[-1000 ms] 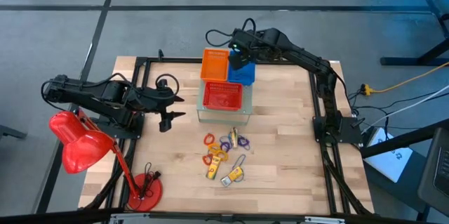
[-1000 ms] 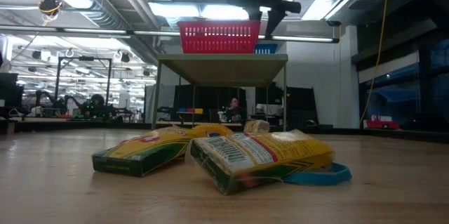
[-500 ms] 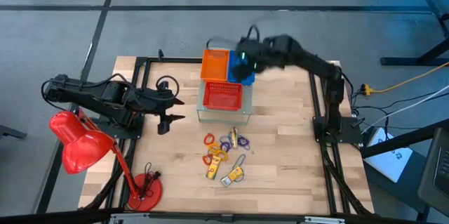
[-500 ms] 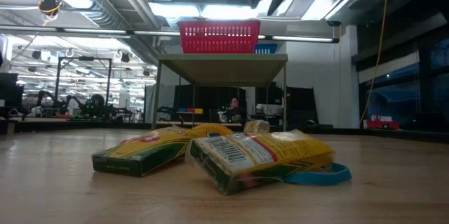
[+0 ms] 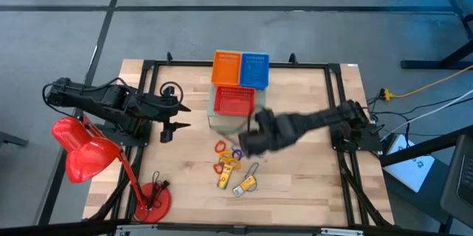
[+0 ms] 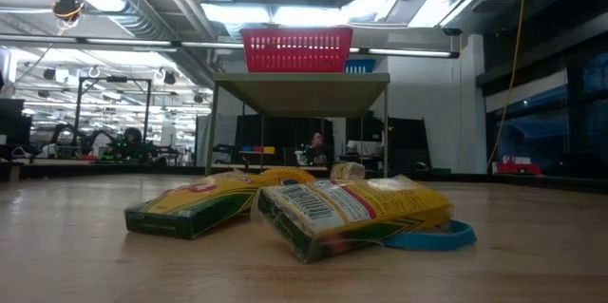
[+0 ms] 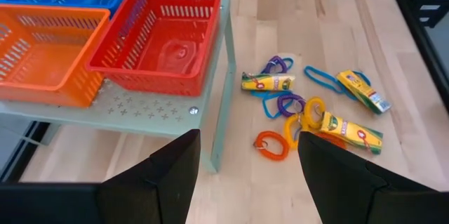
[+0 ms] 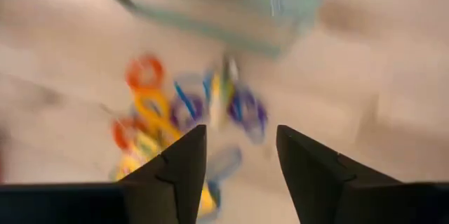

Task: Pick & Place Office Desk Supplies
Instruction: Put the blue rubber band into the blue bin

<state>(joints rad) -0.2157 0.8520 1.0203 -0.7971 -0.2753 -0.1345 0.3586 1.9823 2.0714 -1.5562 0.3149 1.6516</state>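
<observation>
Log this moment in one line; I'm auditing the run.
right pincer: open, empty, above supplies pile | left pincer: open, idle | red basket: empty

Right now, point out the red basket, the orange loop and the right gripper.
red basket (image 7: 165, 34): left wrist view, its floor.
orange loop (image 7: 271, 145): left wrist view, its rim.
right gripper (image 5: 247, 143): high view, between fingertips.

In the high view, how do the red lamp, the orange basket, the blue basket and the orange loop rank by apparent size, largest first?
1. Red lamp, clearly the largest.
2. Orange basket and blue basket: they look alike, so I do not rank them against each other.
3. Orange loop, by far the smallest.
</observation>
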